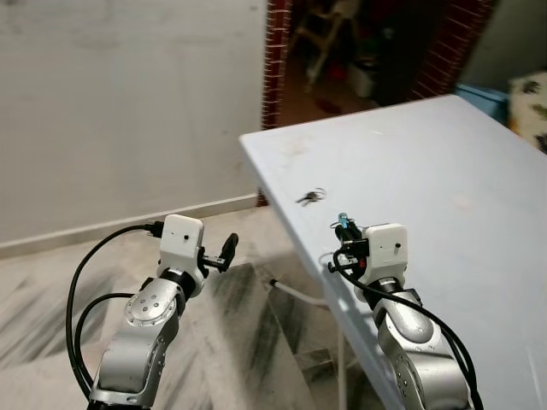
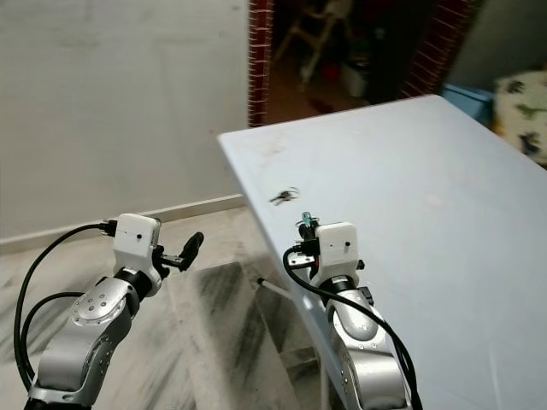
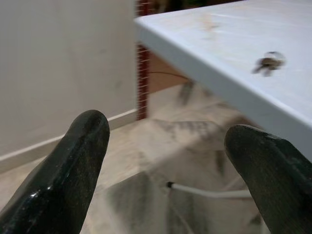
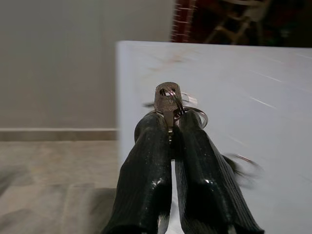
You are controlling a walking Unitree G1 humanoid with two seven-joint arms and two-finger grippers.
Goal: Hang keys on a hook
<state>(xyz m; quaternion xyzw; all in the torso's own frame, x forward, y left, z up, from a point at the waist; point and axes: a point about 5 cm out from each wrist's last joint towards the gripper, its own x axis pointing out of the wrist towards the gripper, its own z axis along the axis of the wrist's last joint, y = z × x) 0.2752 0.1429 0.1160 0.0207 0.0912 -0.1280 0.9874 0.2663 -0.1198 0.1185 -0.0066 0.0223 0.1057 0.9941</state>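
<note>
Keys (image 4: 168,100) are sticking up out of the right gripper (image 4: 171,127), whose two black fingers are pressing together on the blade of one silver key. That key's long axis is running along the fingers, with its rounded, knurled head pointing away from the wrist, out past the fingertips and toward the far side of the table (image 1: 444,171). A thin wire ring is passing through the hole in the head and hanging to one side, against the fingertip. The texture on the head is too fine and blurred to read as writing, and no brand is legible on it.

In the head views the right gripper (image 1: 344,224) is hovering over the near left part of the pale blue table, just inside its edge, with the white camera block of the wrist behind it.

A second small bunch of keys (image 1: 311,197) is lying flat on the tabletop, a little farther from the robot than the right gripper and close to the table's left edge. Its ring is lying toward the far right and its dark keys toward the near left.

The left gripper (image 3: 168,161) is hanging off the table's left side over the marble floor (image 1: 222,342), its fingers standing wide apart with nothing between them.

A brick doorway (image 1: 275,60) is showing beyond the table's far corner.
</note>
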